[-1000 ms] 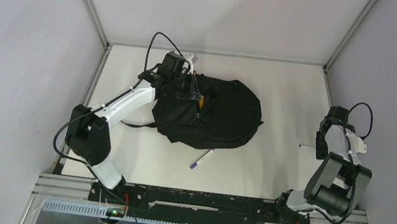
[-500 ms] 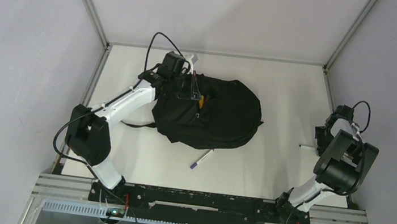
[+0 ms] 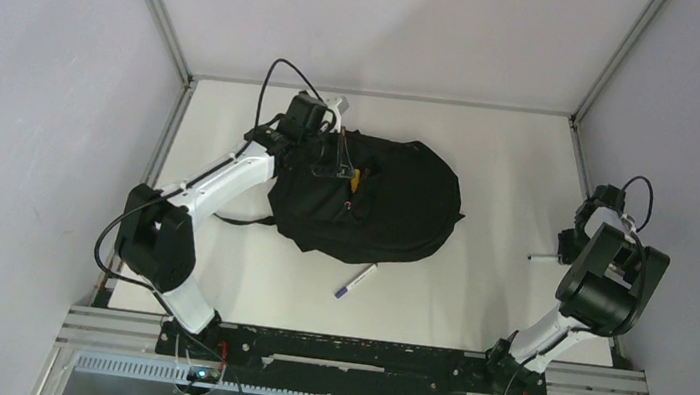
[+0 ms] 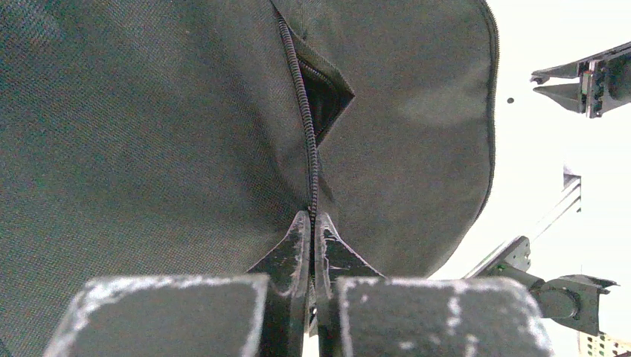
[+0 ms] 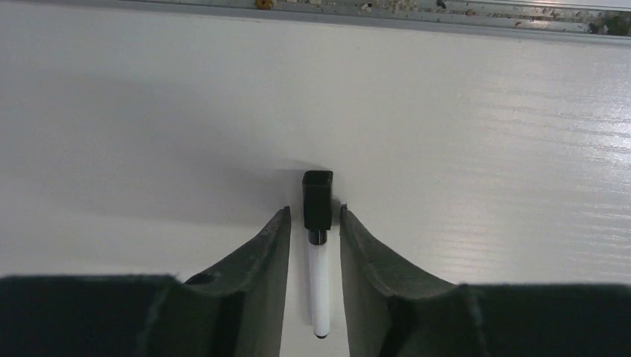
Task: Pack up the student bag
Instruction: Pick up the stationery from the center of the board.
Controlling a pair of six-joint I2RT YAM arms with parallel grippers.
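White bench (image 3: 511, 167) fills my top view, with a black base rail (image 3: 347, 353) along the 6 o'clock edge where both arms are bolted. Just past it, near the middle, a purple-capped pen (image 3: 354, 281) lies loose. Its far end is just beside the bag's near hem, and I cannot tell if they touch.

The student bag (image 3: 395, 208) lies flat, left of centre toward 11 o'clock, with its rounded end pointing to 3 o'clock. A strap (image 3: 240, 219) trails out at 9 o'clock under my left arm.

My left fingers (image 4: 298, 249) sit just left of the bag's middle, pressed fully together on the zip (image 4: 301, 111). Its chain runs straight away from the pinch to a parted gap. Something orange (image 3: 355, 180) shows there from above. Whether a pull tab sits in the pinch I cannot tell.

Over at 3 o'clock, my right fingers (image 5: 275, 249) are down at the bench, parted only narrowly and gripping nothing. They sit one on each side of the black cap of a white marker (image 5: 318, 199), with a slim gap on both sides. The marker lies near the side rail (image 3: 578, 155). From the wrist, bare board runs beyond the cap to the bench edge.

A broad stretch of bare bench separates the bag's rounded end from the marker. More lies behind the bag up to the 12 o'clock edge. Frame posts (image 3: 153, 2) rise from the far corners, with grey walls close on both sides.
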